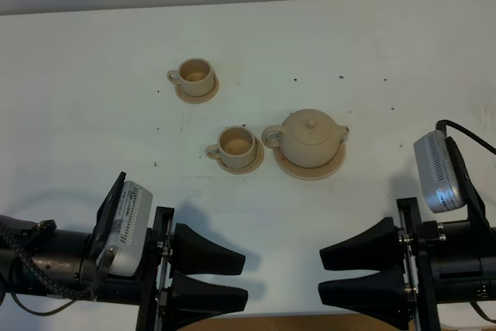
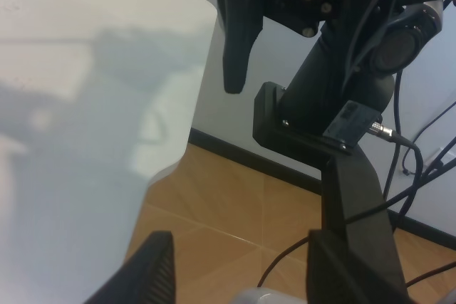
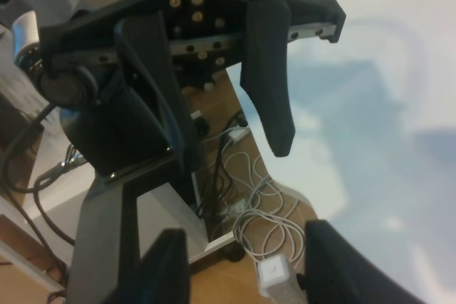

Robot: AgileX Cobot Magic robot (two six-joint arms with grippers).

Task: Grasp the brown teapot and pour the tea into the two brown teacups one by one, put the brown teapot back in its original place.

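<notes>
1. The brown teapot [image 1: 311, 139] sits on its wide saucer [image 1: 310, 173], right of centre on the bench [image 1: 93, 114]. It is ceramic: probably rigid, smooth, fragile, and heavy if filled.
2. Its loop handle [image 1: 271, 136] faces left and looks the best hold.
3. The near teacup [image 1: 237, 145] stands just beside that handle and crowds it; the far teacup [image 1: 195, 75] stands well apart.
4. The left gripper [image 1: 245, 278] and right gripper [image 1: 322, 273] sit at the near edge, jaws open and empty.

high: down onto table [image 1: 93, 29] | wrists: close, facing each other (floor [image 2: 214, 236] shared)
</notes>
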